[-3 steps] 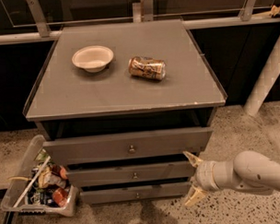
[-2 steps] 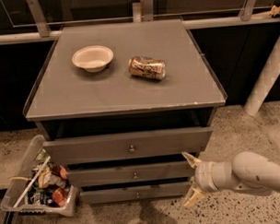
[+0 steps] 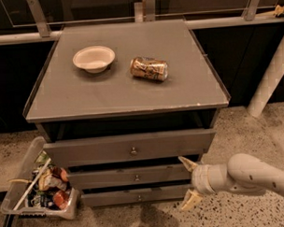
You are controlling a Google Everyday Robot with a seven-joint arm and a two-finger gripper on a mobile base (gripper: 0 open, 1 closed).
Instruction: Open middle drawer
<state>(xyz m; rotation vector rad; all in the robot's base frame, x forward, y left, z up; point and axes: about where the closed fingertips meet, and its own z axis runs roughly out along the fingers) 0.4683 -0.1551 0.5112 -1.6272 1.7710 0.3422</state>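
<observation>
The grey cabinet (image 3: 127,95) has three stacked drawers. The middle drawer (image 3: 102,178) is a thin grey front with a small round knob (image 3: 137,177) at its centre. It sits below the taller top drawer (image 3: 129,148) and above the bottom drawer (image 3: 135,196). My gripper (image 3: 188,184) is at the right end of the middle drawer, to the right of the knob. Its two cream fingers are spread apart, one fingertip (image 3: 185,161) above and one below, holding nothing.
A white bowl (image 3: 94,58) and a gold can (image 3: 149,68) lying on its side rest on the cabinet top. A clear bin of snack packets (image 3: 39,189) stands on the floor at the left. A white pole (image 3: 271,76) leans at the right.
The gripper has shifted very slightly left toward the cabinet. The drawers have not moved.
</observation>
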